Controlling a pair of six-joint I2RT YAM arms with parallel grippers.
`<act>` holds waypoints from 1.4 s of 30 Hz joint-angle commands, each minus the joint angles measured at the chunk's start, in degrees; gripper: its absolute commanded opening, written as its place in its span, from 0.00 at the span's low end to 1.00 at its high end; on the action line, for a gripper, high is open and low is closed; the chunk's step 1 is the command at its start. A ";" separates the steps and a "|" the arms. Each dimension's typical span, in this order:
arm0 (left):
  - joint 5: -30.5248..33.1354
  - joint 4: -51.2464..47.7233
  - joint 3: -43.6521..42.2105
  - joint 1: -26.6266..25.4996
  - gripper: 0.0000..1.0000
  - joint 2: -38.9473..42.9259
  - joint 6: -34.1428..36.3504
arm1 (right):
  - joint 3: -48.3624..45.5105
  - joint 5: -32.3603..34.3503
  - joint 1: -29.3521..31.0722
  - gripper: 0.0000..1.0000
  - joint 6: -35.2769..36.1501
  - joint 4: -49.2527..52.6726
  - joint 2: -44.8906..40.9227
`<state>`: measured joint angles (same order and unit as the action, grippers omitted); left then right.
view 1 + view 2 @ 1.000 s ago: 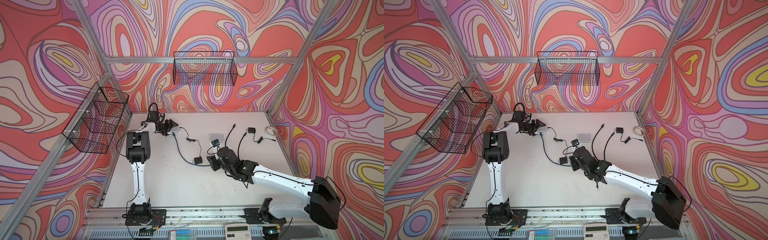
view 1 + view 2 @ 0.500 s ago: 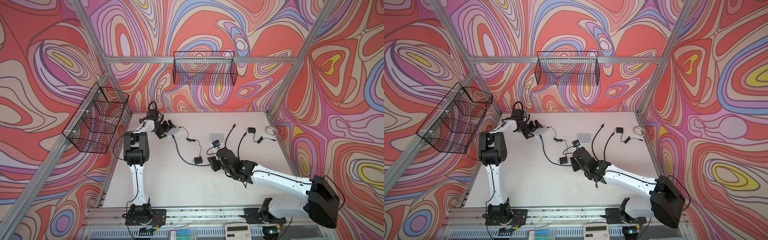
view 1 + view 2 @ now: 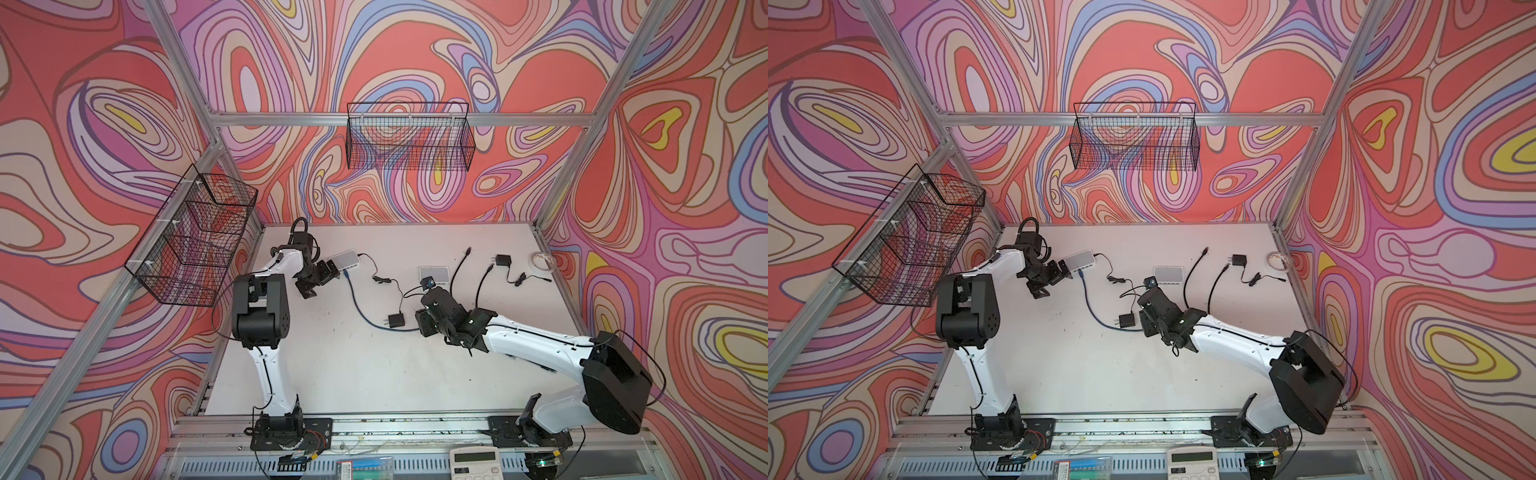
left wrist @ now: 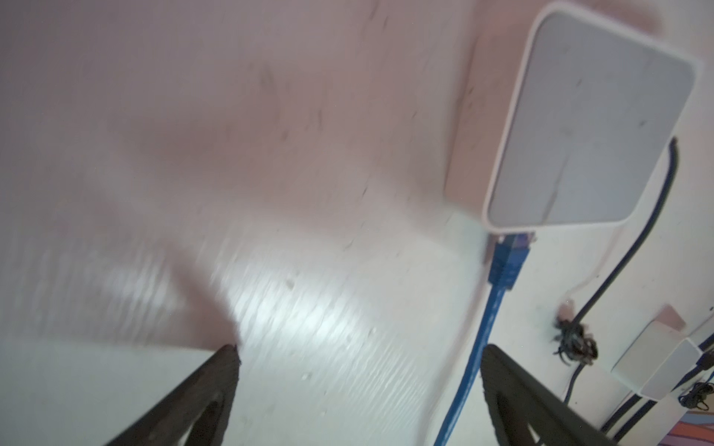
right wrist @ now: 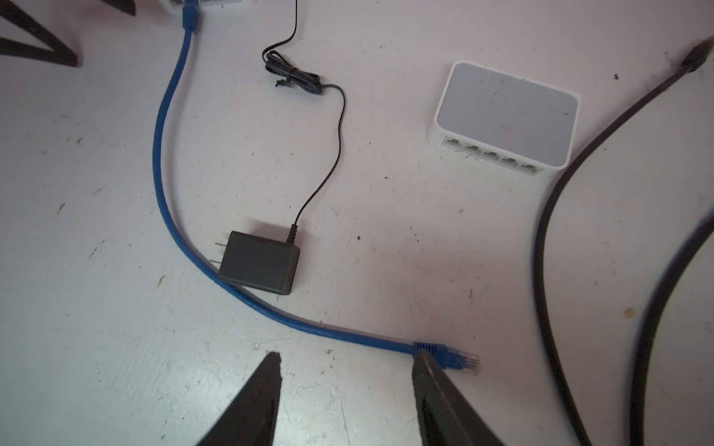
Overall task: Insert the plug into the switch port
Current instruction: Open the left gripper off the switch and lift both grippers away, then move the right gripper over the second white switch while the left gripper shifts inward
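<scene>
Left gripper (image 4: 359, 349): we mark it spread wide and gripping nothing. It sits just beside the back switch (image 4: 591, 127), at the rear left of the table (image 3: 332, 374).

The seated plug (image 4: 508, 258) is blue and sits in a port on that switch's front edge. The left wrist view is smeared, so we call it probably fully home, not certain.

The blue cable (image 5: 162, 154) leaves this plug and passes just inside one left fingertip (image 4: 487, 349). It then curves across the table and touches the edge of the black power adapter (image 5: 259, 262). It ends at the free plug (image 5: 456, 359), which lies flat on the table.

Right gripper (image 5: 346, 355): we mark its fingers apart at a middling gap, with nothing between them. It is low over the middle of the table. The free plug lies to the outer side of one fingertip, and that tip overlaps the plug's boot in the right wrist view.

We also note:
- The adapter's thin black lead (image 5: 340, 127) runs up toward the back switch.
- The middle switch (image 5: 506, 112) stands well apart from the free plug, with its row of five ports facing the right gripper.
- Two black cables (image 5: 548, 231) lie beside it.
</scene>
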<state>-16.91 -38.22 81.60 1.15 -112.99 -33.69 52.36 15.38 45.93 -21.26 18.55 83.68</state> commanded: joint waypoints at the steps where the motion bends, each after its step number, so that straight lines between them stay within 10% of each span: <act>1: 0.66 -2.13 -4.61 -0.71 1.00 8.83 -0.17 | 3.29 -0.38 -3.28 0.58 -0.85 4.40 2.09; 16: 6.90 -3.28 -22.67 -23.48 1.00 38.26 -5.20 | 29.12 -6.79 -19.13 0.71 4.38 17.67 20.30; 21: 7.98 -3.85 -27.23 -25.31 1.00 45.59 -5.41 | 36.98 -9.32 -22.59 0.79 5.23 20.26 28.82; 22: 8.04 -3.98 -28.02 -25.52 1.00 47.01 -5.53 | 38.08 -9.94 -23.05 0.98 5.43 20.43 30.33; 42: 7.92 -6.43 -37.48 -25.67 1.00 62.93 -8.37 | 49.84 -15.73 -25.07 0.98 7.60 24.06 44.48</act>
<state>-9.76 -42.04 44.56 -24.38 -51.05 -41.23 100.92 1.41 20.97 -14.04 41.43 126.26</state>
